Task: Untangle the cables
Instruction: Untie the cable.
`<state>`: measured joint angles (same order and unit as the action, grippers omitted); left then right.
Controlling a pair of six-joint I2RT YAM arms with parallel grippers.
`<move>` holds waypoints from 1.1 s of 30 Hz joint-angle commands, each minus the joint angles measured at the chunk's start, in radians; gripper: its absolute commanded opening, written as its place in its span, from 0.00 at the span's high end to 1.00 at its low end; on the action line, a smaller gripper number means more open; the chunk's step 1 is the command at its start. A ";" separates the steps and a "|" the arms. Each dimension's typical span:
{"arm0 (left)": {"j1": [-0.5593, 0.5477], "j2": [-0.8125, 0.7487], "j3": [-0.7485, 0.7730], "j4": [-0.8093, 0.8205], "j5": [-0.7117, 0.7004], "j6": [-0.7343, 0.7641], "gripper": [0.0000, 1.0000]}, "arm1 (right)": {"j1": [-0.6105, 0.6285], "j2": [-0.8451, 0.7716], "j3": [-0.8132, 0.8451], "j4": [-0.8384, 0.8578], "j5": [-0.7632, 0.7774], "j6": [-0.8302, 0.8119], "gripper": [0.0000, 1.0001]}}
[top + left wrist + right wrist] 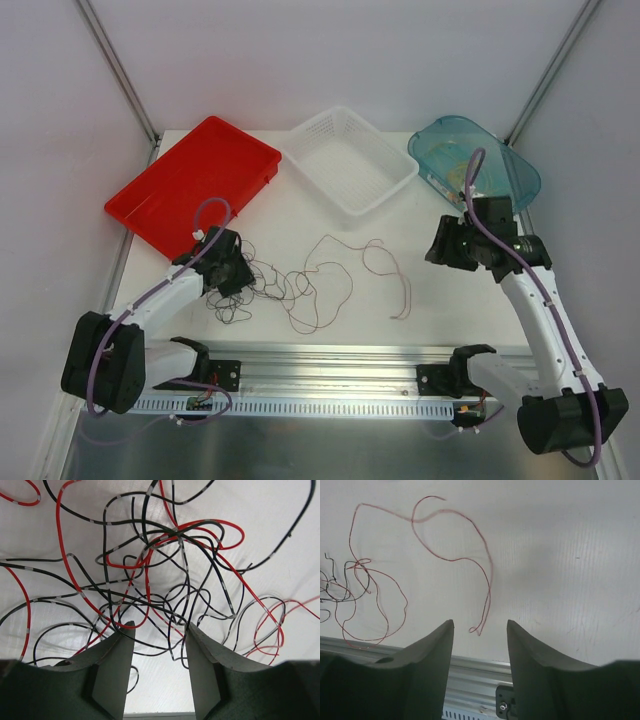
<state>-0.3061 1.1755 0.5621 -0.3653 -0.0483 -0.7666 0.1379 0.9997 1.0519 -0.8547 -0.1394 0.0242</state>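
White table (pixel 440 300) bears tangled red, black cables (pixel 175 532); left claw (pixel 161 627), right claw (pixel 481 625) both parted.

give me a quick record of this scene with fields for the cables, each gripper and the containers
cables: black and red tangle on the table, in front of the left arm; one red cable trails out to the right
left gripper: open, low over the tangle, nothing gripped
right gripper: open, empty, pointed toward the red cable's free end
containers: red tray, white basket, teal bin, in a row along the far side
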 commanded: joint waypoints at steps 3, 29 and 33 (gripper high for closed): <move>0.007 -0.042 -0.004 -0.032 0.047 0.029 0.55 | 0.239 -0.072 -0.044 0.130 0.006 0.036 0.44; 0.007 -0.034 -0.014 -0.038 0.053 0.013 0.55 | 1.043 0.732 0.083 0.666 -0.019 0.135 0.38; 0.007 -0.025 -0.013 -0.038 0.053 0.007 0.55 | 1.045 0.760 0.074 0.684 -0.025 0.123 0.52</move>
<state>-0.3058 1.1477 0.5564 -0.3908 -0.0002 -0.7578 1.1816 1.7554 1.0977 -0.2310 -0.1474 0.1463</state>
